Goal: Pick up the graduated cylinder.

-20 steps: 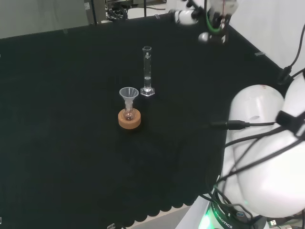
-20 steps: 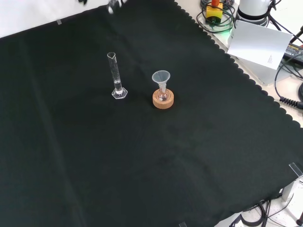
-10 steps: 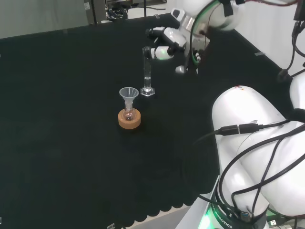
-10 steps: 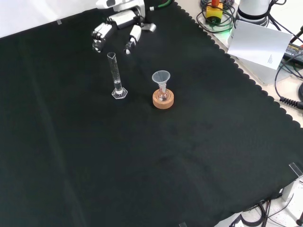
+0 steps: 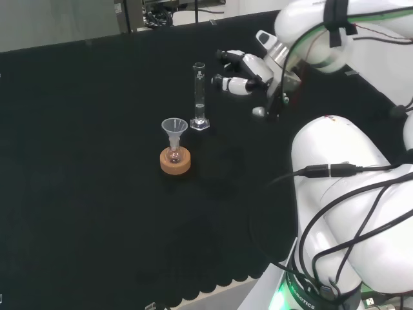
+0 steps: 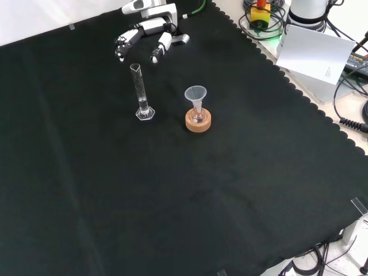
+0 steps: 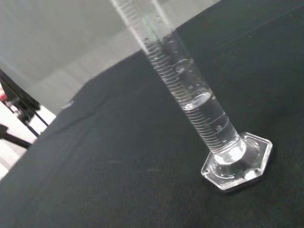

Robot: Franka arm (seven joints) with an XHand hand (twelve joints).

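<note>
The graduated cylinder [image 7: 190, 90] is clear, glossy glass or plastic with fine printed marks and a shiny six-sided foot. The cloth [image 6: 172, 201] is matt black fabric. The stand [image 5: 175, 162] looks like rough cork. The hand [image 5: 248, 68] is smooth, glossy white and black plastic.

Robot hand [image 5: 248, 68] above table [image 5: 77, 161], fingers relaxed, holding nothing. Graduated cylinder [image 5: 199, 97] upright just left of fingertips, apart. Funnel [image 5: 174, 129] in flask on cork stand [image 5: 175, 161] nearer, lower left.
</note>
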